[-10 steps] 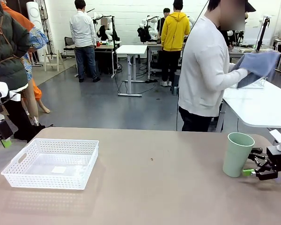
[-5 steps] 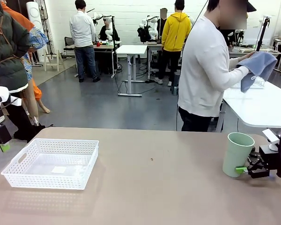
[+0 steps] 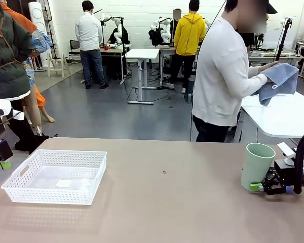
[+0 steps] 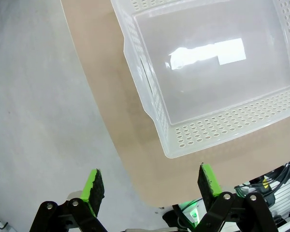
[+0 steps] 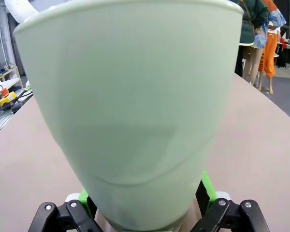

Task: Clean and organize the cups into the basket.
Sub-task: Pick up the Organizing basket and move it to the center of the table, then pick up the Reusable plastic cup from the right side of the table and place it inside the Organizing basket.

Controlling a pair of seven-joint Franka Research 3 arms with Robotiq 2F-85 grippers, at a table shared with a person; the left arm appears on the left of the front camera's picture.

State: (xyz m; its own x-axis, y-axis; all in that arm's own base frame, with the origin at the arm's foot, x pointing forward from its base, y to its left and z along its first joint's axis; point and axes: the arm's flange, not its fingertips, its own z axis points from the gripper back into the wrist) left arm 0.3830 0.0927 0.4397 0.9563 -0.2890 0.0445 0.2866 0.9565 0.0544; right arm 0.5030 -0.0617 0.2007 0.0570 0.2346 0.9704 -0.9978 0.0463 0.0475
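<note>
Right gripper (image 3: 255, 187) round the mint cup (image 3: 257, 164), left gripper (image 4: 152, 181) up by the basket (image 3: 55, 195).

Cup's upright on the table (image 3: 167, 212), far right side, well apart from the white basket over at the left. Right gripper's low at the cup's base: fingers spread wide w/ the base between them, green pads just beside its sides, not clamped. Left gripper hangs over the table's left edge near a basket corner, pads apart, nothing in it. Person (image 3: 223, 76) behind, at another table, blue cloth (image 3: 281, 81) in hand.
</note>
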